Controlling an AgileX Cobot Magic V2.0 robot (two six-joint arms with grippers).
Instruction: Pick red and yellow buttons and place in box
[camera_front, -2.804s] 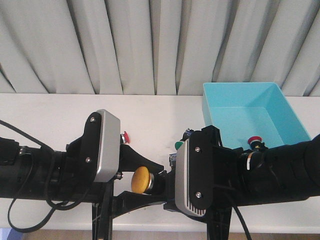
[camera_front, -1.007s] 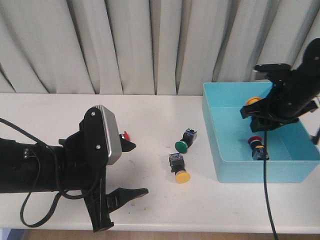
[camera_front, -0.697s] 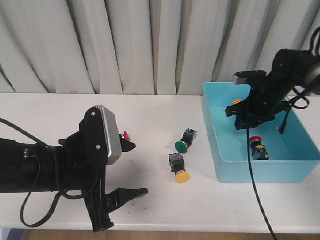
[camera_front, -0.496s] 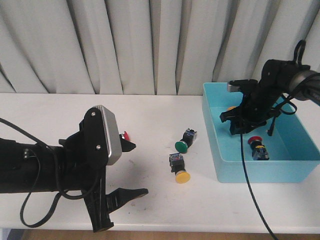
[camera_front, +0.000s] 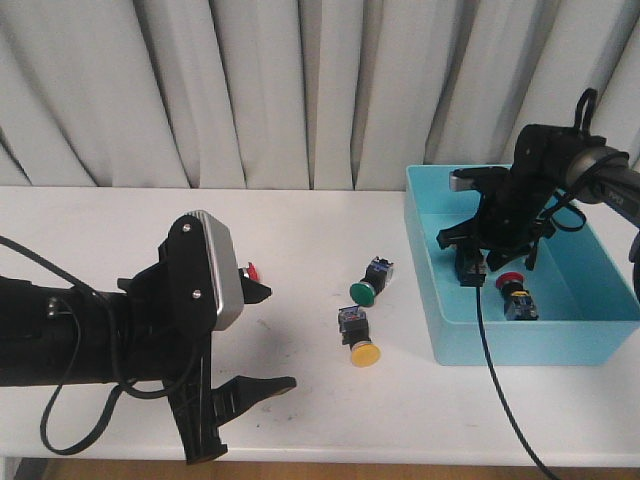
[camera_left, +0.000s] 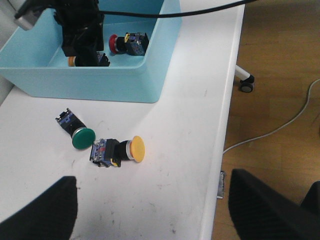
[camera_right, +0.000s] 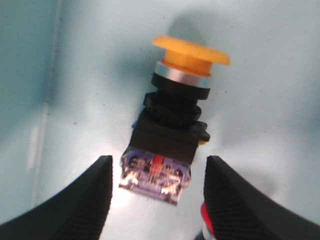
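Lying on the floor of the box (camera_front: 447, 340), a yellow button (camera_right: 170, 125) sits between the parted fingers of the right gripper (camera_right: 156, 200), untouched by either pad; its long axis runs from body to cap, the cap pointing away from the wrist, about 12 o'clock in that view. The left gripper (camera_left: 150, 210) is spread wide over the table (camera_front: 100, 230), holding nothing.

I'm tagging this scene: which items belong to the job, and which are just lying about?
Job:
box
yellow button on the table
red button by the left arm
red button in the box
yellow button between the right gripper's fingers

Lying about:
green button
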